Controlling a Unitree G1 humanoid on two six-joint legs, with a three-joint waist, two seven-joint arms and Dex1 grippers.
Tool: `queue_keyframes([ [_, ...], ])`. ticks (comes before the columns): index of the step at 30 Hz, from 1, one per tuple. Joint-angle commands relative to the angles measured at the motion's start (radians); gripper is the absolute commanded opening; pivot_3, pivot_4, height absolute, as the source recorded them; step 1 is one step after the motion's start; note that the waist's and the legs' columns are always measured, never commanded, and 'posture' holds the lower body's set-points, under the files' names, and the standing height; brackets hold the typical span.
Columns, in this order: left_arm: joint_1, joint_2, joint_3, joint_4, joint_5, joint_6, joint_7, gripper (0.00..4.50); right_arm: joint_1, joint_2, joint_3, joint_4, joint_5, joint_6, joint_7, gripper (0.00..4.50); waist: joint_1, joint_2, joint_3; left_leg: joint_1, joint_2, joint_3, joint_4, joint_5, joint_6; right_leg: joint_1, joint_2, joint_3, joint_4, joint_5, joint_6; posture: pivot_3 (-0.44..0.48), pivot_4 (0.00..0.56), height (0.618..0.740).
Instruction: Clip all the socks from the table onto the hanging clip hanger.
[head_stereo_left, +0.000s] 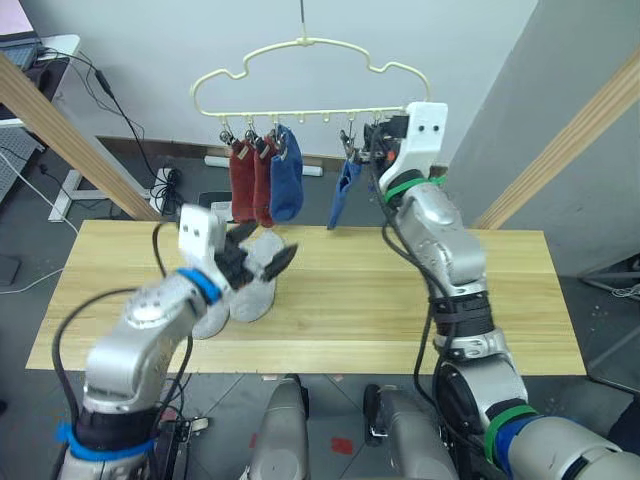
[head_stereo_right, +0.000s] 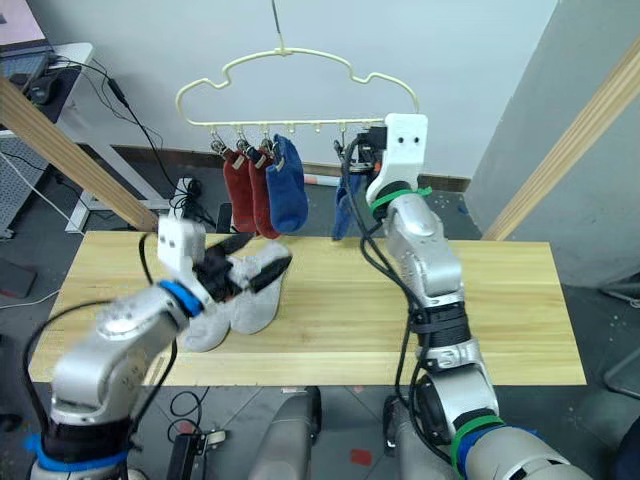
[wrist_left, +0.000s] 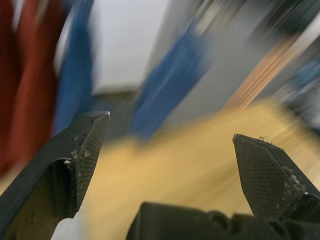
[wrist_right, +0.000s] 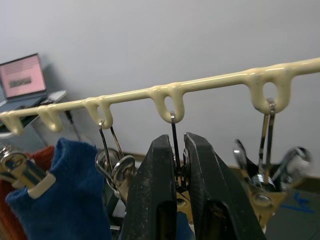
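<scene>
Four socks are being held by the clip hanger (head_stereo_left: 300, 80): two rust red socks (head_stereo_left: 250, 185), one blue sock (head_stereo_left: 286, 178), another blue sock (head_stereo_left: 344, 195). Its clip (wrist_right: 176, 165) is being pinched by the clenched right gripper (wrist_right: 178, 165). Left gripper (head_stereo_left: 262, 258) is being held spread, empty, over two grey socks (head_stereo_left: 245, 290) on the table (head_stereo_left: 380, 310)

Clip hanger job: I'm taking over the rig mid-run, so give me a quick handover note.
Left tool: open, empty, above the two grey socks on the table.
Right tool: shut on a clip at the clip hanger bar, at the second blue sock.
Done: two red socks and one blue sock hang clipped; the second blue also hangs.
Left: both grey socks.
</scene>
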Motion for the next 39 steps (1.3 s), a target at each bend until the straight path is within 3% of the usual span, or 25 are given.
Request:
queue_keyframes([
  [1, -0.006, -0.011, -0.013, 0.107, 0.100, -0.147, 0.005, 4.50, 0.025, -0.045, -0.007, -0.089, 0.064, 0.116, 0.068, 0.03, 0.007, 0.000, 0.000, 0.000, 0.000, -0.001, 0.000, 0.000, 0.000, 0.000, 0.000, -0.001, 0.000, 0.000, 0.000, 0.210, 0.347, 0.740],
  [8, -0.153, -0.049, -0.080, 0.420, 0.243, -0.322, -0.010, 4.50, 0.052, -0.106, -0.021, -0.142, 0.108, 0.239, 0.100, 0.03, 0.007, 0.000, 0.000, 0.001, -0.002, 0.000, 0.003, 0.001, 0.002, 0.000, 0.001, 0.000, 0.004, 0.001, 0.000, 0.194, 0.346, 0.740],
  [14, -0.291, -0.080, -0.148, 0.711, 0.328, -0.360, -0.043, 4.50, 0.049, -0.109, -0.036, -0.162, 0.134, 0.290, 0.086, 0.03, -0.001, 0.000, 0.000, 0.001, -0.002, 0.000, 0.002, 0.001, 0.003, 0.000, 0.001, -0.001, 0.005, 0.001, 0.000, 0.175, 0.342, 0.740],
  [22, -0.322, -0.079, -0.225, 0.843, 0.398, -0.331, -0.129, 4.50, 0.020, -0.110, -0.050, -0.163, 0.139, 0.321, 0.081, 0.03, -0.004, 0.000, -0.001, 0.003, -0.003, 0.002, 0.003, 0.001, 0.003, 0.001, 0.000, -0.002, 0.007, 0.001, 0.000, 0.151, 0.340, 0.740],
  [25, -0.298, -0.083, -0.230, 0.809, 0.401, -0.366, -0.142, 3.77, 0.004, -0.114, -0.061, -0.150, 0.141, 0.335, 0.080, 0.03, -0.006, 0.000, -0.001, 0.006, -0.003, 0.003, 0.002, 0.001, 0.003, 0.004, 0.000, -0.001, 0.008, 0.001, 0.000, 0.148, 0.342, 0.740],
  [37, -0.209, -0.159, -0.192, 0.628, 0.330, -0.370, -0.174, 0.13, -0.079, -0.115, -0.181, -0.064, 0.226, 0.459, 0.022, 0.03, -0.008, 0.000, 0.000, 0.009, -0.003, 0.003, 0.002, 0.001, 0.003, 0.004, 0.000, 0.001, 0.011, 0.001, 0.000, 0.144, 0.349, 0.740],
  [39, -0.204, -0.200, -0.167, 0.555, 0.263, -0.385, -0.194, 0.05, -0.099, -0.102, -0.229, -0.047, 0.256, 0.504, -0.012, 0.03, -0.008, 0.000, 0.000, 0.009, -0.002, 0.002, 0.002, 0.001, 0.003, 0.004, 0.000, 0.001, 0.011, 0.001, 0.000, 0.144, 0.352, 0.740],
])
